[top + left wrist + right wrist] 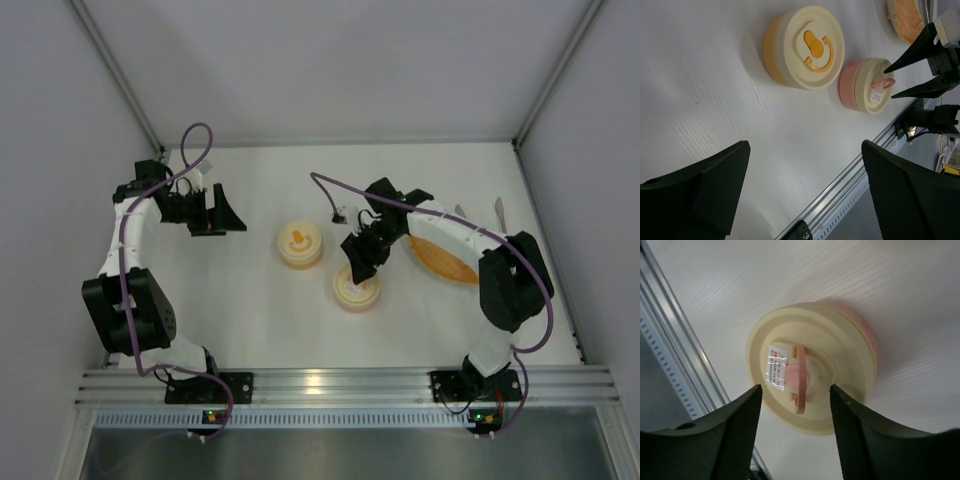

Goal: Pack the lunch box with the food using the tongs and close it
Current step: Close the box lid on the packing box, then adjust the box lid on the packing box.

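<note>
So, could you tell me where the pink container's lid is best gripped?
Take the raised pink handle at the middle of the cream lid, coming straight down from above. It is a narrow strip, so the grip should close across its thin width; the right end effector hangs open over it.

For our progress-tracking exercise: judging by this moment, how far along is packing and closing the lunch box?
Done: the orange container and pink container both wear lids. In hand: the right gripper hangs open astride the pink lid's handle; the left gripper hovers open, away. Left: cannot tell; contents are hidden, and the tongs lie by the orange tray.
</note>
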Tool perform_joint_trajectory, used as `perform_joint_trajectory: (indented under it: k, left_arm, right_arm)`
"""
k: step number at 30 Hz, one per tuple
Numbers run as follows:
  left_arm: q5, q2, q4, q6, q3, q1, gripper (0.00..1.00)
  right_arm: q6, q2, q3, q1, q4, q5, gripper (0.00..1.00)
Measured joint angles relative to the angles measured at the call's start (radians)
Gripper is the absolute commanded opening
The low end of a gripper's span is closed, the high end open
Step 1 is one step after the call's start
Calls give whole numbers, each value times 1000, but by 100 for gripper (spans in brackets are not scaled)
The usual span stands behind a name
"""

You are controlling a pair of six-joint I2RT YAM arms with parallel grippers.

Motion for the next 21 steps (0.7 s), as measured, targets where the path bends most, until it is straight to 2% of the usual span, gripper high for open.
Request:
perform_joint_trajectory:
  k: [3,5,10,13,16,17,21]
  left_arm:
    - [0,-6,0,2,0,0,98]
    - [0,-10,0,2,0,0,98]
    - [-1,-17,0,2,0,0,98]
    - [-1,-21,0,2,0,0,98]
    - [0,-21,0,2,0,0,98]
    - [-1,-21,0,2,0,0,98]
    - [0,-21,0,2,0,0,98]
  right_arm:
    - [-23,2,30,-2,-18,45,77]
    - [-35,4,53,-3,-38,60,86]
    - [-71,6,106,-8,-42,123,85]
    - [-91,6,130,-8,-44,132,79]
    - [-113,5,145,-8,-56,97,57]
    - [-119,5,149,-8,-67,75,43]
    - [-146,5,148,-8,-119,-36,26]
